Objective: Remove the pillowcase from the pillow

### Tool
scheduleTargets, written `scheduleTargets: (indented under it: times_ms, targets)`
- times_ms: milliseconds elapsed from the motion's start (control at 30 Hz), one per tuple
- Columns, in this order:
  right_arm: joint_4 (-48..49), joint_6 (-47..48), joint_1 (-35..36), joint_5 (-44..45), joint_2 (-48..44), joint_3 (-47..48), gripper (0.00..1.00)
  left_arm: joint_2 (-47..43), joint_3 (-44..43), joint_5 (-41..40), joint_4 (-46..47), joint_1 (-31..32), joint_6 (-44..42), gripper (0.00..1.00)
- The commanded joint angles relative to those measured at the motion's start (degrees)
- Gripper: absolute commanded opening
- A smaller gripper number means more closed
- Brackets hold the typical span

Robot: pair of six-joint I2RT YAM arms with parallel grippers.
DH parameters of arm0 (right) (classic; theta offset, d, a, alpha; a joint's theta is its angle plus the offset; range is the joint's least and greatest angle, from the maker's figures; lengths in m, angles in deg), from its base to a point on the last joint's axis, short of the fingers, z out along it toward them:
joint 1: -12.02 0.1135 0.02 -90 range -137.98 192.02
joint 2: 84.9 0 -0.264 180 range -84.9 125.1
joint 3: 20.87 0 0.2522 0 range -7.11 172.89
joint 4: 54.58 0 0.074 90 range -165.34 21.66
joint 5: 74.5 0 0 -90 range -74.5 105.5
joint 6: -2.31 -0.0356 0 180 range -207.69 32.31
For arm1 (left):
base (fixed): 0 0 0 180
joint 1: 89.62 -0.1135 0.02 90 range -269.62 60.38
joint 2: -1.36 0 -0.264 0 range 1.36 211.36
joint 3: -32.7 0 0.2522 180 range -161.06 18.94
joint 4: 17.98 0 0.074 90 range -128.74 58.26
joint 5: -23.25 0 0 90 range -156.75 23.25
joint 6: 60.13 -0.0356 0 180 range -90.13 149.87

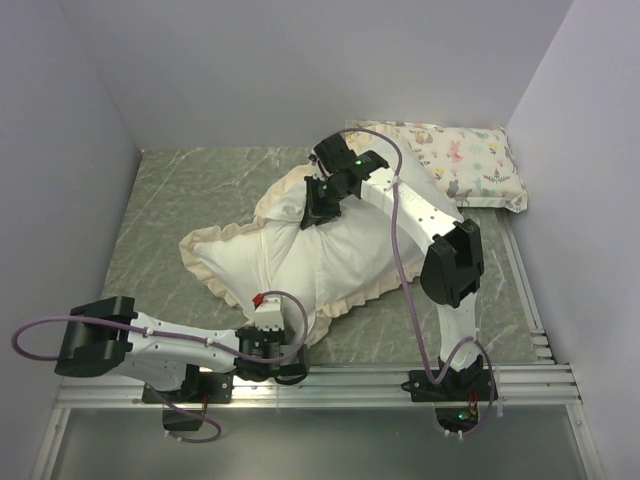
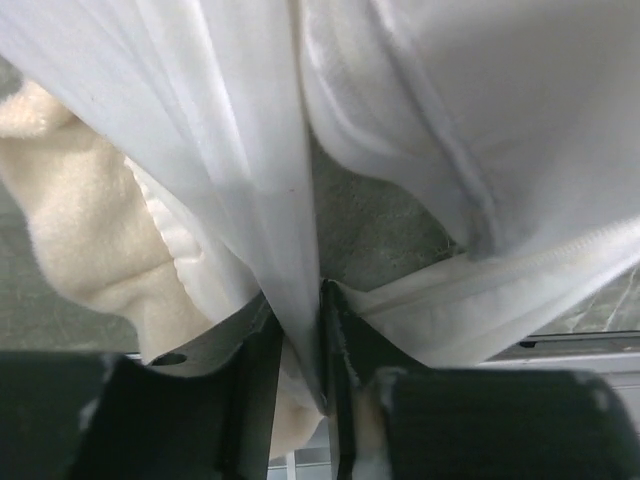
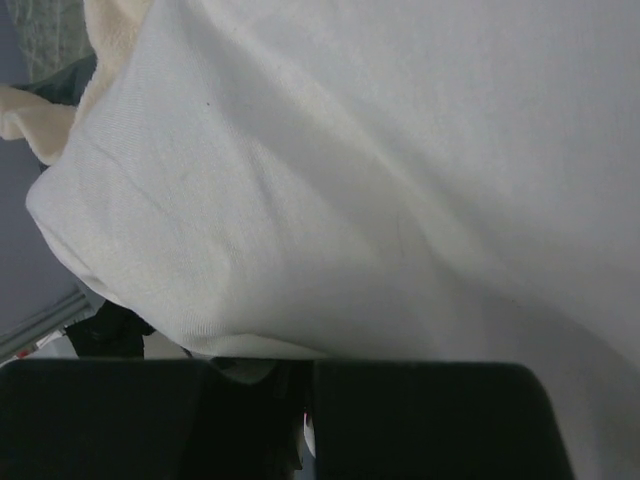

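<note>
The frilled pillowcase (image 1: pixel 215 262) runs from my left gripper (image 2: pixel 298 330), its cloth between narrow jaws, grip unclear, away to my clenched right gripper (image 1: pixel 321 208).

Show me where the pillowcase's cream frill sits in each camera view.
Top external: frill rings the pillowcase at table centre.
Left wrist: frill fills the left side, cream plush.
Right wrist: frill shows only at the upper left edge.
Shared landmark: the grey marbled tabletop, seen in all three.
</note>
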State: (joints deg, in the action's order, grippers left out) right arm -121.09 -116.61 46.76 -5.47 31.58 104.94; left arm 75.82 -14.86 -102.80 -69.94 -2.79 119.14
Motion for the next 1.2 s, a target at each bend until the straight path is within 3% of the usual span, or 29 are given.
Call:
scheduleTargets:
  times_ms: [0,133,200,333,400,433,533,633,833,967,1167]
  targets:
    - [25.23,0.45,-8.20,15.70,-5.20,-1.02,0.00,-0.80,0.67,19.36,-6.10,-0.05,0.29,0.28]
    - [32.96,0.36,-7.15,16.05,-15.56,-18.74,0.00,-8.34,1.63,16.98,-0.14,-9.27,-2.96,0.27]
    - [34.73,0.63,-6.01,16.92,-20.13,-23.52,0.00,-10.29,1.90,15.15,1.63,-14.11,-4.81,0.25]
    - [34.91,3.52,-2.84,20.61,-24.72,-29.86,0.02,-12.93,1.46,11.90,5.75,-18.09,-5.96,0.18]
    - [33.60,4.75,-1.70,24.12,-26.48,-30.13,0.11,-13.37,1.81,10.92,6.73,-18.36,-5.34,0.15]
    - [33.24,5.71,-0.91,25.09,-27.10,-30.14,0.26,-13.63,1.98,10.31,7.69,-18.45,-5.25,0.15]
    - [32.80,7.21,0.32,26.95,-29.91,-30.66,0.54,-14.68,2.60,9.08,8.40,-18.62,-4.20,0.15]
    - [32.27,9.05,1.81,28.26,-33.16,-31.28,0.68,-15.83,1.99,8.11,7.61,-18.71,-4.28,0.16]
    - [34.03,14.06,11.04,28.53,-40.72,-35.58,0.75,-20.31,-2.93,6.53,0.15,-18.80,-4.81,0.22]
    - [36.93,16.36,17.10,28.70,-42.57,-39.88,0.75,-24.44,-9.51,3.28,-8.28,-18.80,-4.73,0.38]
    - [41.06,18.38,23.26,27.21,-42.66,-43.49,0.75,-29.63,-14.96,-1.73,-16.72,-19.32,-2.97,0.48]
